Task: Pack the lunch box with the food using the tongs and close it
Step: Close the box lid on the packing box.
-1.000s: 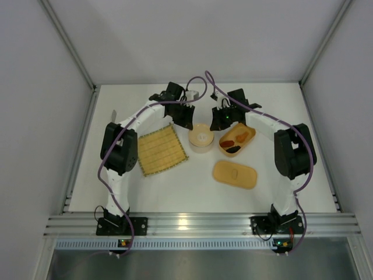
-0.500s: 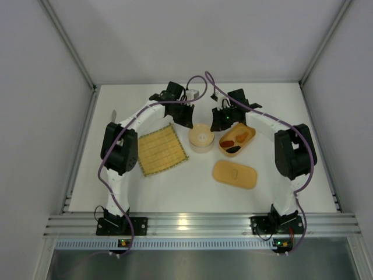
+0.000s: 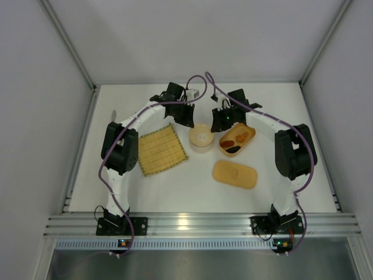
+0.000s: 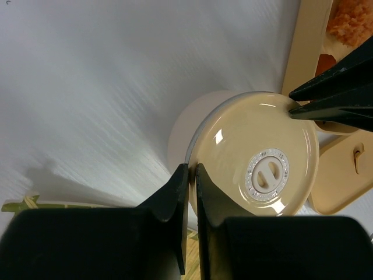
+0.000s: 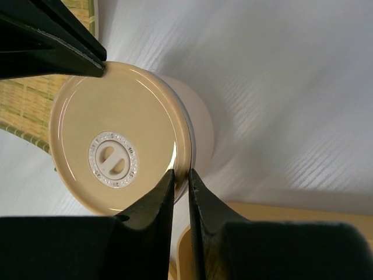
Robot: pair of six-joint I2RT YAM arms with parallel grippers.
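— Left gripper [image 4: 187, 175] and right gripper [image 5: 180, 178]: how do they stand?

— Both have the fingers almost together. Each one is clamped on the thin rim of the round cream plastic lid on the bowl [image 4: 256, 146], at opposite sides of it. The left one takes the side toward the mat, the right one the side toward the box.

— Where is the tan-orange oblong plastic lunch box [image 4: 306, 46]?

— On the white table [image 3: 145, 192], right of the centre, open, just beside the bowl. Inside I see a reddish-brown piece [image 3: 227, 142], a dark brown oval [image 3: 233, 150] and an orange-tan piece [image 3: 242, 135].

— And its cover?

— The matching flat oblong lid [image 3: 234, 174] lies on the table closer to the arm bases, apart from the box, with the small centre mark up.

— What is around, what is in the way?

— The bowl stands between the box and the square woven yellow bamboo mat [image 3: 161, 150]. In the top view the right gripper hangs over the far-left corner of the box and hides it.

— Which way does the box point?

— Its long axis runs on a slant, from near-left to far-right; the left end is next to the bowl. The lid's long axis goes almost left to right.
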